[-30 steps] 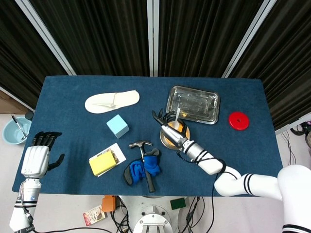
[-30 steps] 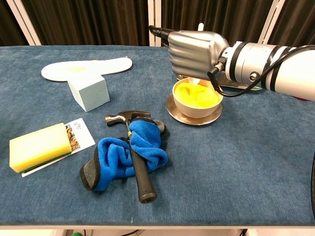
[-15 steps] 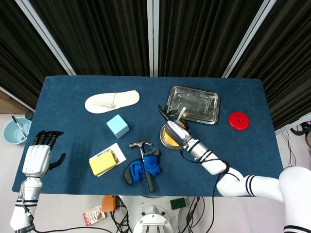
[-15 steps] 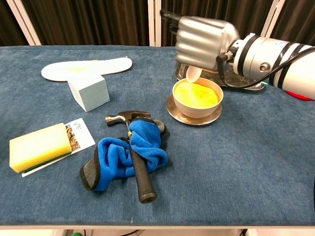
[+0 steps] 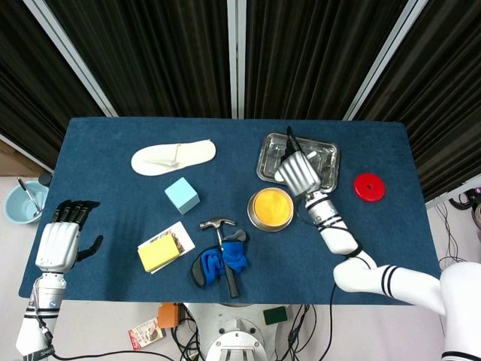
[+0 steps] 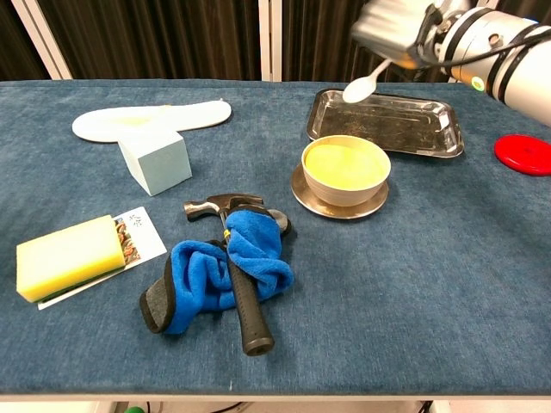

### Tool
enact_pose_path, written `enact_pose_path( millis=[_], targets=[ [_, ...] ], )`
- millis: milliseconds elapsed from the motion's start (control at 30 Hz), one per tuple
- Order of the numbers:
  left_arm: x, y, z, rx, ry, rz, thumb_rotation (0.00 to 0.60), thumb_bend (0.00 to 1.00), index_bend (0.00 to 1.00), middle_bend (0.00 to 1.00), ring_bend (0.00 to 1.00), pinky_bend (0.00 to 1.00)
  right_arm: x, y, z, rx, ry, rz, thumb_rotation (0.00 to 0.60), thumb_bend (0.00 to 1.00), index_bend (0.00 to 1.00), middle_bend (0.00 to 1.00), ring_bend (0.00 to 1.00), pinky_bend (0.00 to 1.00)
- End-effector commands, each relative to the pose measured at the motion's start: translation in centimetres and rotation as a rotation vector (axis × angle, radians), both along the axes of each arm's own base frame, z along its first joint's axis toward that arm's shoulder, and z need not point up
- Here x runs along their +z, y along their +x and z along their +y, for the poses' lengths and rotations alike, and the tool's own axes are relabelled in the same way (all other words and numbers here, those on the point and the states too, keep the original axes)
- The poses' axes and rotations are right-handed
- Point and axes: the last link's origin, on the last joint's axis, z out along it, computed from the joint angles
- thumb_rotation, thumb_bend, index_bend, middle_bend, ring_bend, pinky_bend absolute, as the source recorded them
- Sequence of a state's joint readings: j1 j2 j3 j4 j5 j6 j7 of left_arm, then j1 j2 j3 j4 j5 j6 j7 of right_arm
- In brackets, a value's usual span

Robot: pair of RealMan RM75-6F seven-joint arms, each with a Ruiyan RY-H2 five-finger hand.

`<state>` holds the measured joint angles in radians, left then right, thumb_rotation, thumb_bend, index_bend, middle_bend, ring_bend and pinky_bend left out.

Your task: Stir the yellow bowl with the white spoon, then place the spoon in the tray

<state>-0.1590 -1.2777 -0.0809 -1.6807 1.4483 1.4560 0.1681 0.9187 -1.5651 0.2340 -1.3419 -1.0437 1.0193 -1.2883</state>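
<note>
Lifted clear of the yellow bowl [image 6: 344, 166], the right hand [image 5: 298, 171] now hovers over the tray [image 6: 435, 138] at one o'clock, fingers pinching the white spoon [image 6: 362, 86]. Stirring looks finished; next, lower and release it.

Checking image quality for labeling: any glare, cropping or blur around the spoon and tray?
Chest view: spoon sharp, right hand cut off by the top edge, tray shows soft reflections, no blown-out glare. Head view: the hand covers the spoon, tray rim gleams mildly.
</note>
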Motion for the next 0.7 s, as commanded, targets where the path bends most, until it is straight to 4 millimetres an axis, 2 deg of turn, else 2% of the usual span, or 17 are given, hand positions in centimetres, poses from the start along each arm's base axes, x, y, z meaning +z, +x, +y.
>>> enact_pose_path(
  millis=[33, 233, 567, 700],
  targets=[
    [0.0, 0.0, -0.1, 0.004, -0.002, 0.001, 0.600, 0.26, 0.21, 0.21, 0.15, 0.12, -0.8, -1.4, -2.4, -0.137, 0.005, -0.098, 0.600, 0.50, 0.76, 0.41, 0.19, 0.00],
    [0.3, -0.4, -0.4, 0.024, 0.004, -0.001, 0.600, 0.26, 0.21, 0.21, 0.15, 0.12, -3.6, -3.2, -4.8, -0.305, 0.026, -0.215, 0.600, 0.50, 0.74, 0.40, 0.19, 0.00],
    [0.4, -0.6, -0.8, 0.033, 0.012, -0.006, 0.600, 0.26, 0.21, 0.21, 0.15, 0.12, -7.4, -3.7, -6.2, -0.408, 0.039, -0.242, 0.600, 0.47, 0.63, 0.37, 0.19, 0.00],
    [0.5, -0.7, -1.0, 0.037, 0.012, -0.002, 0.600, 0.26, 0.21, 0.21, 0.15, 0.12, -8.1, -3.5, -6.2, -0.434, 0.045, -0.278, 0.600, 0.35, 0.51, 0.33, 0.17, 0.00]
  ],
)
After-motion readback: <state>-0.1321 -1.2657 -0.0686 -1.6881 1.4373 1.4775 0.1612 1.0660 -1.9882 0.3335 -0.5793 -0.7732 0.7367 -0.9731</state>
